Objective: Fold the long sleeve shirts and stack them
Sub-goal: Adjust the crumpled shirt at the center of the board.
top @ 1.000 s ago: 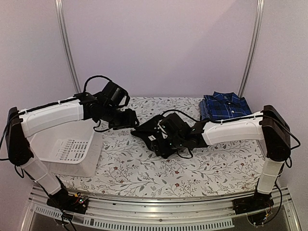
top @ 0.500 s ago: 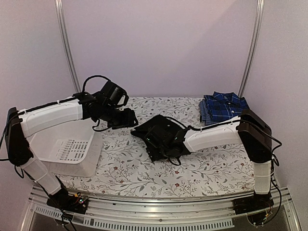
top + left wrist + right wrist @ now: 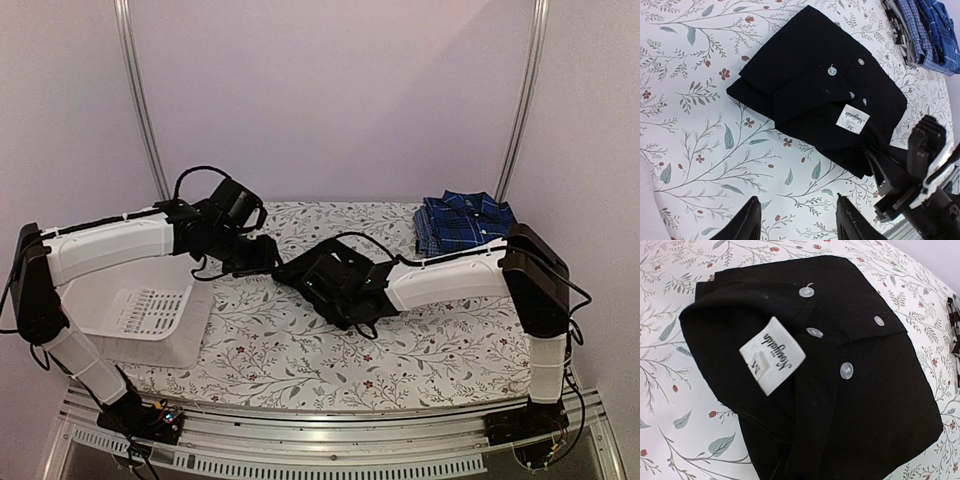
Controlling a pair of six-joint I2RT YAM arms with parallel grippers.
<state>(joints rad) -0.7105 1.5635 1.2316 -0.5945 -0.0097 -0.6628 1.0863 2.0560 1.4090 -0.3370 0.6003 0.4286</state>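
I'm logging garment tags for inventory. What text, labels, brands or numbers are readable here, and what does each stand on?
"M": on the white neck label of the black shirt.
Cursive brand word on the same label: too stylised and turned to read with certainty.
Plaid shirt and white basket: no readable text.

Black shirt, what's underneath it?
Around the folded black shirt only the flowered tablecloth shows, so it seems to lie straight on that. Whatever sits beneath its folded layers is covered.
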